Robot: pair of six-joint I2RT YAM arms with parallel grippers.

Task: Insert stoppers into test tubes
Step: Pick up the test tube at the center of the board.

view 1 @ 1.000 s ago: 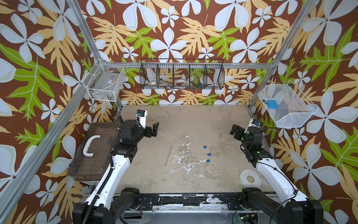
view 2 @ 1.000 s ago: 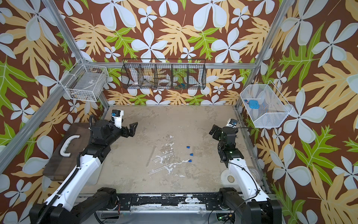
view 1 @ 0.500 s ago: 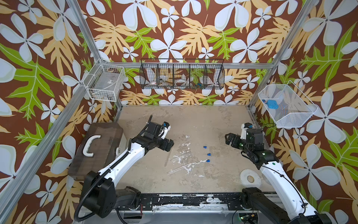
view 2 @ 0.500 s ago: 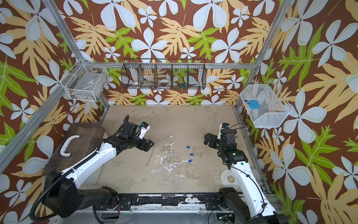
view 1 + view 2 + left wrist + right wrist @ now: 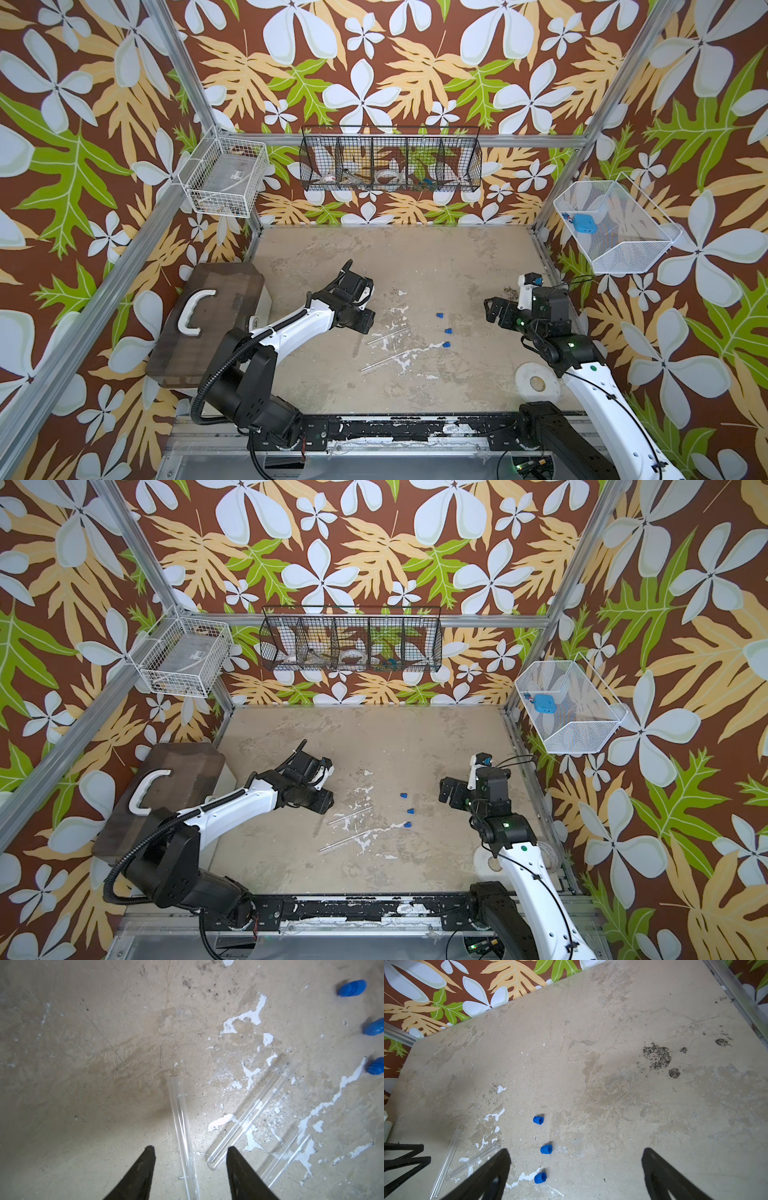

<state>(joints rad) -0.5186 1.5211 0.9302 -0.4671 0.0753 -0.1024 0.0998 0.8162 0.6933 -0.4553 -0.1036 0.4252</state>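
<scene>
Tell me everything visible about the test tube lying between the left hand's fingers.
The test tube is thin, straight and clear, glass or plastic by its look, empty, with no stopper. Its open, flat-rimmed end points away from the left hand; the other end runs out of the wrist view. It lies flat on the worn beige table, near but apart from the other tubes. The hand's fingers stand apart on either side, neither visibly touching it.

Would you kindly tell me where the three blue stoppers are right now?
In both top views the stoppers lie in a row on the table, between the test tubes and the right hand.
</scene>
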